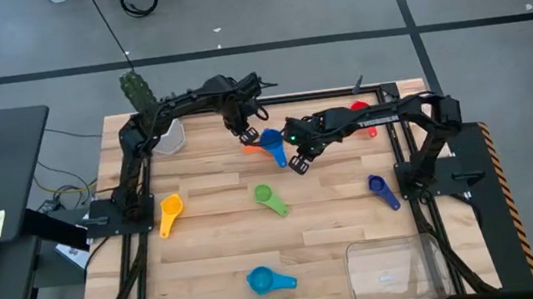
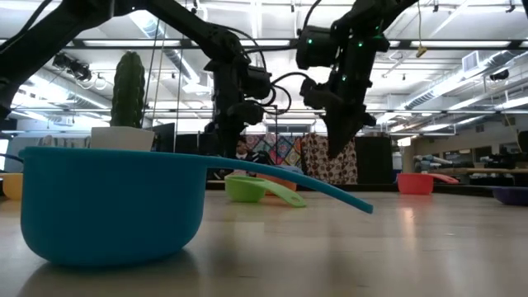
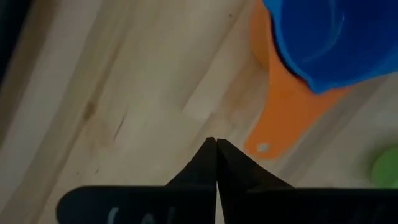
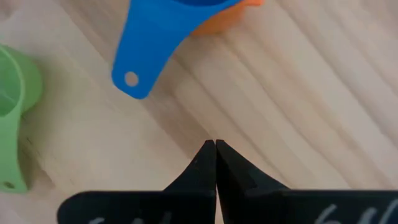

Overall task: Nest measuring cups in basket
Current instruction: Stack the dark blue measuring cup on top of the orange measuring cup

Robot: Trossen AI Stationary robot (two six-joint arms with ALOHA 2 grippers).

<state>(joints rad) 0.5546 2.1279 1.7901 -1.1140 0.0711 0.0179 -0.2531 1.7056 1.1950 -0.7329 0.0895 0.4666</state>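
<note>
While both arms hang over the far middle of the counter (image 1: pixel 215 226), most of the cups lie apart. Starting from the left, the yellow cup (image 1: pixel 169 214) sits alone. Next, the left gripper (image 1: pixel 248 132) hovers with its jaws closed on nothing, just beside the orange cup (image 3: pixel 283 112). A blue cup (image 1: pixel 273 144) sits inside the orange one, so these two look nested, but not in the basket. The green cup (image 1: pixel 270 198) lies nearer the middle and a light blue cup (image 1: pixel 266 280) lies close to the front edge. The right gripper (image 1: pixel 298 161) hovers near the blue handle with closed, empty jaws. Farther right are the red cup (image 1: pixel 364 118) and the dark blue cup (image 1: pixel 383 192). The clear basket (image 1: pixel 393 268) waits at the front right with no cup showing in it, so most of the job seems left
</note>
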